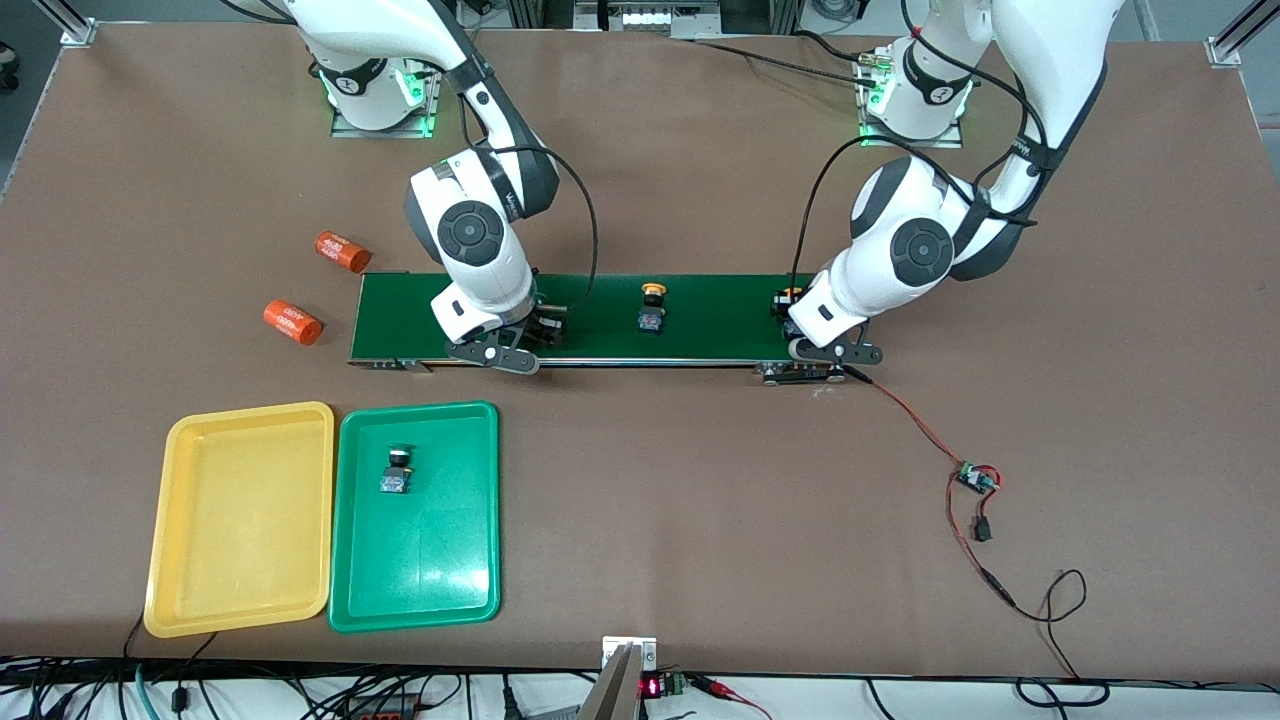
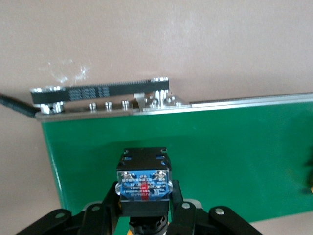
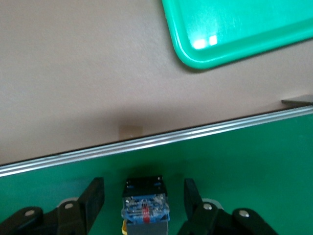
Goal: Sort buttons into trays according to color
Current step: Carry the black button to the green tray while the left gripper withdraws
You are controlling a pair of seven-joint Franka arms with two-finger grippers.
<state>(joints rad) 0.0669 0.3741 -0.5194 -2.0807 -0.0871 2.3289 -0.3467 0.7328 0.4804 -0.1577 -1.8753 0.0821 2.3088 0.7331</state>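
So we've got one black-capped button (image 1: 397, 468) in the glossy green tray (image 1: 470, 570); the yellow tray (image 1: 200, 590) holds nothing. On the belt (image 1: 720, 315), our left gripper (image 2: 146, 218) clamps a button (image 2: 143, 183), and the right gripper (image 3: 144, 203) stands spread around another button (image 3: 145, 205).

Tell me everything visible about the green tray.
The green tray is a shallow rectangular dish of glossy plastic with rounded corners and a raised rim. It lies flat on the brown table, nearer to the front camera than the conveyor belt, toward the right arm's end. Its long side lies right beside the yellow tray, which looks the same size. Inside, near the end closest to the belt, lies one button with a black body and blue label. The rest of the tray floor is bare. Neither hand touches it.
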